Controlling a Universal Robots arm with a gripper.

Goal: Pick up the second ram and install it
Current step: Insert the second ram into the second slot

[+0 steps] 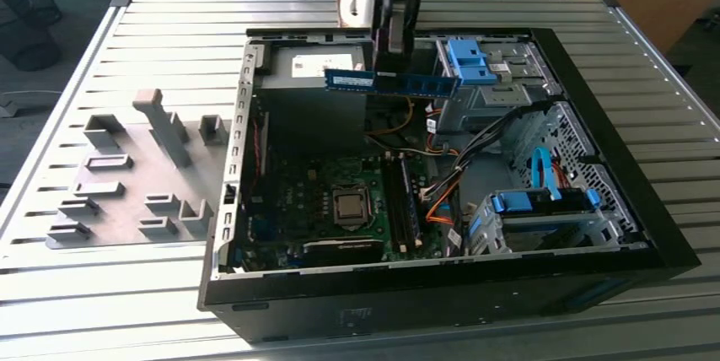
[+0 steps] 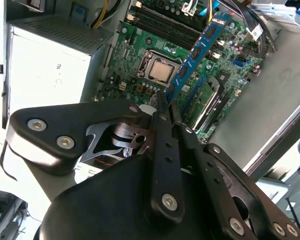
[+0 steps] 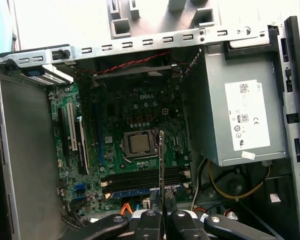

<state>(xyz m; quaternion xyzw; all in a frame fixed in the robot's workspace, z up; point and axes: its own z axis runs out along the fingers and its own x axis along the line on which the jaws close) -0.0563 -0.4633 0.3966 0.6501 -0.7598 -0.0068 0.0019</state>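
pincer clamped on the second ram | held level, edge down, above the open case | presumably to meet the memory slots

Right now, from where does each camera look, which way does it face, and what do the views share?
Exterior view: off the arm, high over the table, looking down into the open computer case; the claw grips the second ram above it.
First wrist view: on the wrist, facing into the case at the motherboard; claw fingers and the ram edge-on show.
Second wrist view: on the wrist, behind the claw, looking slantwise along the ram.
Shared: all three show the processor.
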